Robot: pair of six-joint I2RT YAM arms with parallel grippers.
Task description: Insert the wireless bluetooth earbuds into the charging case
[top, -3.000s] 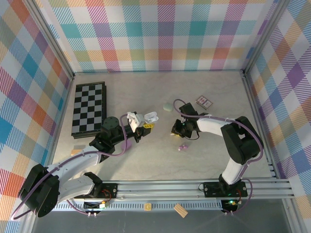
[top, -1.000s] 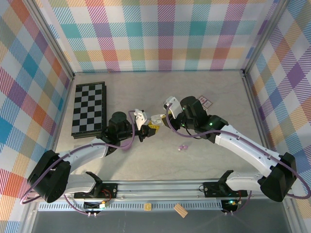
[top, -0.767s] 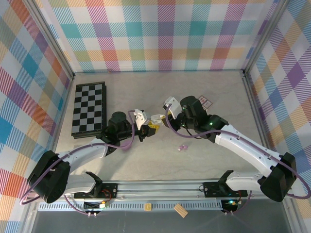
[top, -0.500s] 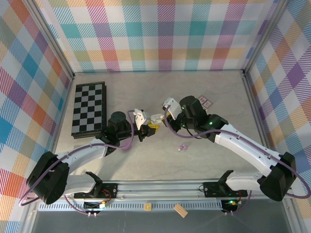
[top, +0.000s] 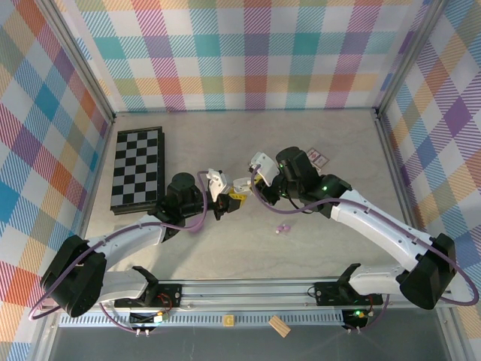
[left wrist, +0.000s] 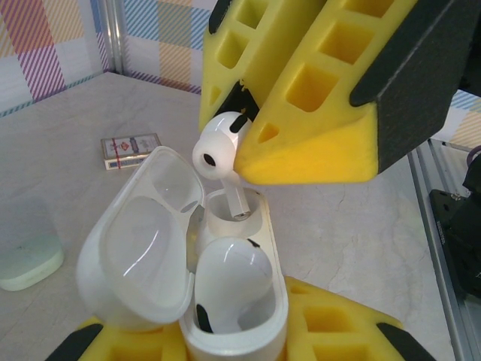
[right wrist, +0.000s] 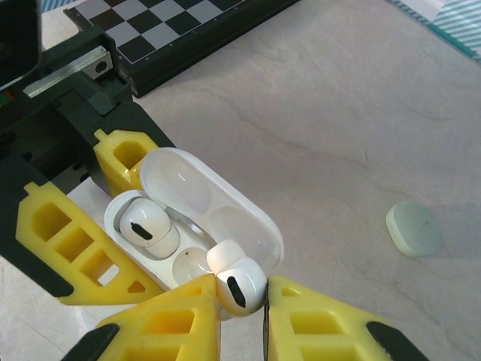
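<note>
No word, number or brand could be read anywhere. The small patterned card [left wrist: 131, 150] lay flat on the worktop [left wrist: 338, 226] at about two o'clock from the open charging case [left wrist: 143, 256]. It carried red-and-white printing, too small and blurred to make out. In the top view, a small yellow tag [top: 229, 321] on the rail [top: 195, 320] at six o'clock bore a dark mark that could not be deciphered.

chessboard [top: 137, 169]: left, flat | patterned card [top: 322, 158]: right of centre | wooden block [top: 279, 326]: by front rail
</note>
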